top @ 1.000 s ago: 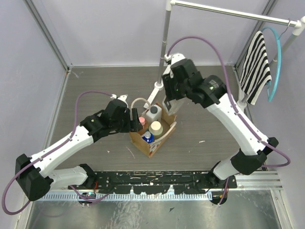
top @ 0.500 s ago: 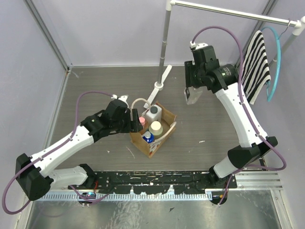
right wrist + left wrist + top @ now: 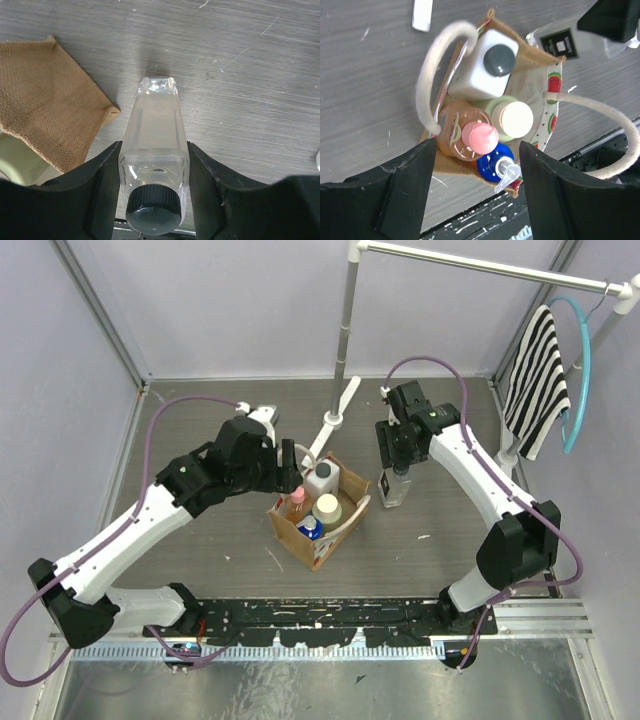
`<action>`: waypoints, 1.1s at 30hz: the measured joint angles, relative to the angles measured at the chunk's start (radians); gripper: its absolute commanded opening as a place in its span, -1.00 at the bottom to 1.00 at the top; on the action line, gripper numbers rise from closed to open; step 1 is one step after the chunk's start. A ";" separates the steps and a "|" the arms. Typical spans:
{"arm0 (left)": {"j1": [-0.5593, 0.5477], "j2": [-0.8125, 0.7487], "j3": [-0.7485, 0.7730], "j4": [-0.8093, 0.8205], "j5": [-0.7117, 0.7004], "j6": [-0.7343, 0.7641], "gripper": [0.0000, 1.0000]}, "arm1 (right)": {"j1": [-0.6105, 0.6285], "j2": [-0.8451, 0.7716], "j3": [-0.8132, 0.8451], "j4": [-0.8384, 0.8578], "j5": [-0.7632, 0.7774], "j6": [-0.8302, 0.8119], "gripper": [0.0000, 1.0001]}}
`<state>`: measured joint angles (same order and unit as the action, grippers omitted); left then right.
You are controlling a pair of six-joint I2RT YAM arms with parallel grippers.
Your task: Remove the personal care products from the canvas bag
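Note:
The tan canvas bag stands mid-table with cream handles. It holds the peach-orange bottle with pink cap, the white squarish bottle, the cream bottle with beige cap and the blue-capped bottle. My left gripper hovers open over the bag's left side; in its wrist view the pink cap lies between its fingers. My right gripper is shut on the clear bottle with grey cap, upright at table level just right of the bag.
A metal rack pole rises behind the bag, with a white strip at its foot. A striped cloth on a blue hanger hangs at the back right. A black rail runs along the near edge.
My right gripper carried the clear bottle from above the bag out to the right and down beside it. My left gripper rose from the bag's left side to above it.

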<state>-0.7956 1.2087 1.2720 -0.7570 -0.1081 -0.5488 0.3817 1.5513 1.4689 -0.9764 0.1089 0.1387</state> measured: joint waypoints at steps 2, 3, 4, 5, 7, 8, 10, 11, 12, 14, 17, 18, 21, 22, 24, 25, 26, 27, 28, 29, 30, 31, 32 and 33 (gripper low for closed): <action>0.000 0.035 0.052 0.002 -0.003 0.042 0.51 | 0.000 0.000 -0.021 0.013 -0.024 0.000 -0.10; 0.000 0.063 0.079 0.002 -0.005 0.067 0.49 | 0.000 0.000 -0.030 0.021 -0.037 0.000 -0.01; 0.000 0.095 0.101 0.003 -0.005 0.088 0.48 | 0.000 0.000 -0.039 0.028 -0.049 0.001 0.13; 0.000 0.132 0.124 0.002 -0.002 0.107 0.47 | 0.000 0.000 -0.044 0.032 -0.056 0.001 0.27; 0.000 0.208 0.160 0.004 0.013 0.140 0.47 | 0.000 0.000 -0.050 0.034 -0.059 0.000 0.42; 0.000 0.246 0.169 0.012 0.026 0.157 0.47 | 0.000 -0.004 -0.051 0.037 -0.059 0.000 0.44; -0.001 0.313 0.170 0.022 0.057 0.194 0.47 | 0.000 -0.025 -0.051 0.047 -0.054 -0.003 0.46; -0.001 0.335 0.170 0.023 0.070 0.211 0.47 | 0.000 -0.042 -0.051 0.051 -0.052 -0.003 0.46; -0.002 0.353 0.170 0.025 0.078 0.229 0.47 | 0.000 -0.058 -0.051 0.053 -0.050 -0.003 0.46; -0.004 0.378 0.170 0.026 0.093 0.262 0.46 | 0.000 -0.097 -0.051 0.058 -0.047 -0.004 0.46; -0.005 0.397 0.171 0.026 0.109 0.301 0.41 | 0.000 -0.151 -0.051 0.065 -0.050 -0.005 0.46; -0.006 0.400 0.172 0.026 0.116 0.311 0.41 | 0.000 -0.167 -0.051 0.068 -0.055 -0.005 0.45; -0.010 0.402 0.176 0.037 0.130 0.333 0.35 | 0.000 -0.199 -0.051 0.076 -0.090 -0.004 0.44; -0.012 0.403 0.179 0.040 0.134 0.338 0.33 | 0.000 -0.204 -0.051 0.079 -0.103 -0.004 0.44; -0.017 0.406 0.191 0.042 0.141 0.344 0.30 | 0.005 -0.210 -0.051 0.087 -0.128 -0.002 0.44; -0.018 0.409 0.197 0.045 0.146 0.346 0.28 | 0.008 -0.212 -0.051 0.090 -0.137 -0.001 0.44; -0.019 0.413 0.202 0.049 0.152 0.347 0.24 | 0.012 -0.213 -0.051 0.092 -0.145 0.000 0.44; -0.020 0.418 0.208 0.051 0.158 0.347 0.21 | 0.017 -0.214 -0.052 0.094 -0.153 0.001 0.44; -0.020 0.426 0.214 0.053 0.160 0.347 0.20 | 0.023 -0.216 -0.054 0.096 -0.161 0.004 0.44; -0.019 0.435 0.221 0.053 0.163 0.347 0.20 | 0.029 -0.218 -0.055 0.097 -0.169 0.006 0.44; -0.019 0.447 0.229 0.056 0.166 0.346 0.22 | 0.038 -0.220 -0.056 0.099 -0.176 0.011 0.44; -0.019 0.460 0.235 0.056 0.167 0.346 0.26 | 0.049 -0.222 -0.058 0.103 -0.180 0.016 0.44; -0.019 0.474 0.240 0.057 0.169 0.346 0.29 | 0.060 -0.224 -0.061 0.108 -0.183 0.019 0.43; -0.019 0.490 0.244 0.056 0.171 0.346 0.33 | 0.077 -0.227 -0.065 0.111 -0.184 0.024 0.44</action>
<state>-0.8146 1.6985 1.5162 -0.7010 0.0624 -0.2031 0.4583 1.3247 1.4036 -0.8650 -0.0750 0.1623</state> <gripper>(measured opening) 0.622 0.720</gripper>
